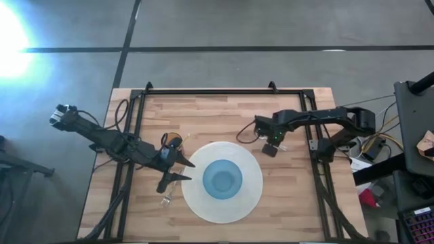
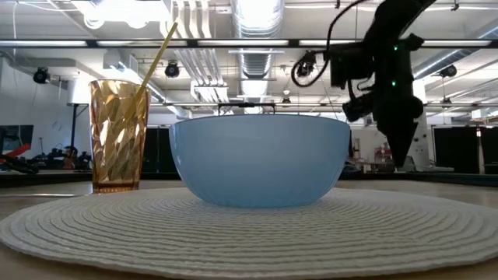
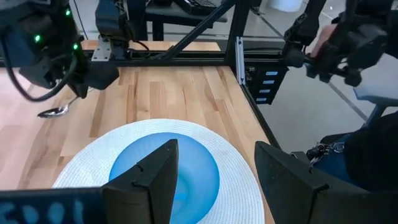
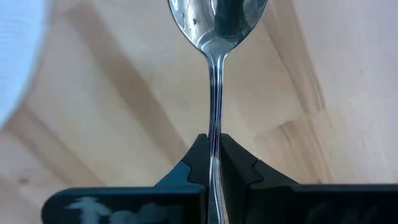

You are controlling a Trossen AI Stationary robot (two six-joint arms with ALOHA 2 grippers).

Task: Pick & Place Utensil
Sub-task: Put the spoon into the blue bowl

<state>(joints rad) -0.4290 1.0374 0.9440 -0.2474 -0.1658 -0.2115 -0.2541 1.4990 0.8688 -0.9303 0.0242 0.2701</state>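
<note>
Listing what you have on the wooden table (image 1: pixel 224 115) at this moment.

Spoon (image 4: pixel 215 74): clamped by its handle between the closed fingers of your right gripper (image 4: pixel 214 155). In the right wrist view its long axis runs straight out from the fingertips, bowl end leading and pointing away from the gripper over bare wood. The left wrist view adds what that close view cannot: the spoon (image 3: pixel 55 111) hangs below the right gripper (image 3: pixel 68 84), bowl low near the tabletop, beyond the far edge of the placemat (image 3: pixel 242 168). You cannot tell from any view whether the bowl touches the wood.

Right gripper, high view (image 1: pixel 271 144): off the placemat's (image 1: pixel 252 196) upper right edge, over wood. The spoon itself is too small to make out there.

Left gripper (image 1: pixel 178 169): fingers spread wide, nothing between them, at the placemat's left edge. Its wrist view looks between its two fingers (image 3: pixel 152 180) onto the blue bowl (image 3: pixel 186 168).

Blue bowl (image 1: pixel 222 179): centred on the round white placemat. The low view shows its side wall (image 2: pixel 261 159) on the woven mat (image 2: pixel 249 233).

Amber glass (image 2: pixel 118 136): seen whole only in the low view, upright left of the bowl, with a yellow straw (image 2: pixel 159 50) leaning out of it.

Fork (image 1: pixel 165 199): on the wood just beside the placemat's left edge, below the left gripper.
</note>
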